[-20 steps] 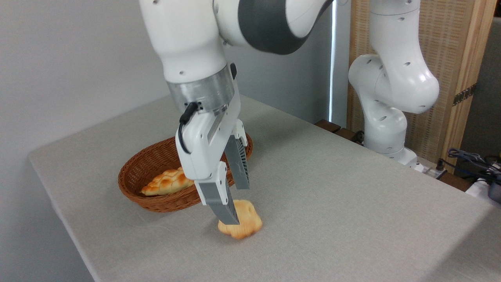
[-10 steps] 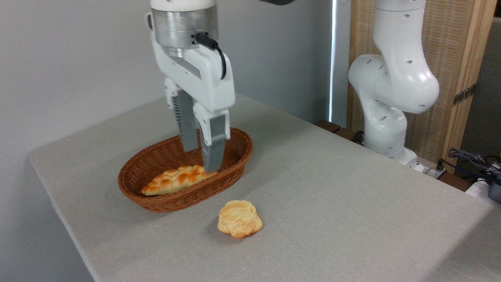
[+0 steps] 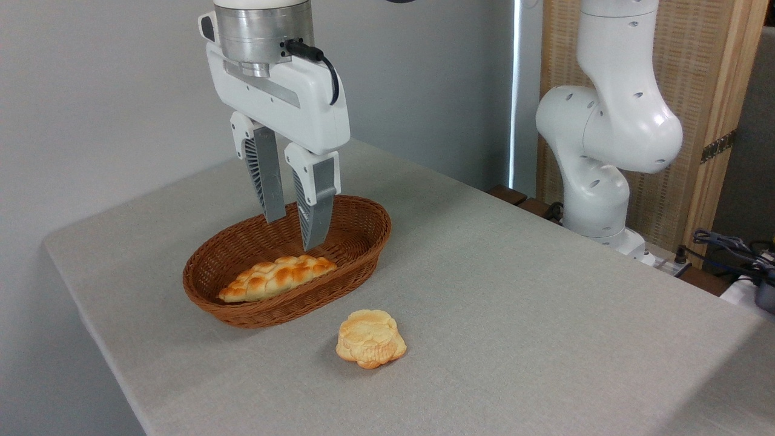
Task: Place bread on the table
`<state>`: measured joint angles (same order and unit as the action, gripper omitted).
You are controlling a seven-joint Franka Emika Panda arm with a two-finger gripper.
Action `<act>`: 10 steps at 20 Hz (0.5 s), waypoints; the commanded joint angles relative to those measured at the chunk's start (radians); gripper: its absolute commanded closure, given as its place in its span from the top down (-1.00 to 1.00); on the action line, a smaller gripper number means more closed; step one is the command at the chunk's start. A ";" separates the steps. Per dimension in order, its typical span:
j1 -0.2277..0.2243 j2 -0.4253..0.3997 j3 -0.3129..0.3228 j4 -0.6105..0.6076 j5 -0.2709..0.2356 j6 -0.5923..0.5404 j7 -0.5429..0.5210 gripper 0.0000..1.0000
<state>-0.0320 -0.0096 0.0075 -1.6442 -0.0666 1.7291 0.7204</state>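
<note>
Bread [image 3: 370, 338] is lying flat on the table [image 3: 514, 290], just in front of the basket [image 3: 242, 309]. Gripper [image 3: 295, 233] is hanging open and empty above the basket, up-left of the bread, well apart.

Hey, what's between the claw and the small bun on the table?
In the camera view, the basket's near rim and braided loaf lie between claw and bun.

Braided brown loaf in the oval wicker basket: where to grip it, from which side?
Grip the braided golden-brown loaf across its narrow middle, coming straight down. It lies lengthwise along the brown oval wicker basket, whose walls block a side approach. The gripper hangs open above it, so probably only a short descent.
</note>
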 commanded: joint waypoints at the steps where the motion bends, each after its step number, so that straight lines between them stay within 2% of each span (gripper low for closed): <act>1: 0.020 -0.012 -0.014 -0.005 -0.003 -0.046 -0.004 1.00; 3: 0.020 -0.012 -0.012 -0.005 0.001 -0.077 -0.001 1.00; 10: 0.020 -0.009 -0.006 -0.003 0.002 -0.077 0.010 1.00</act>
<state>-0.0218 -0.0097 0.0055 -1.6450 -0.0664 1.6706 0.7209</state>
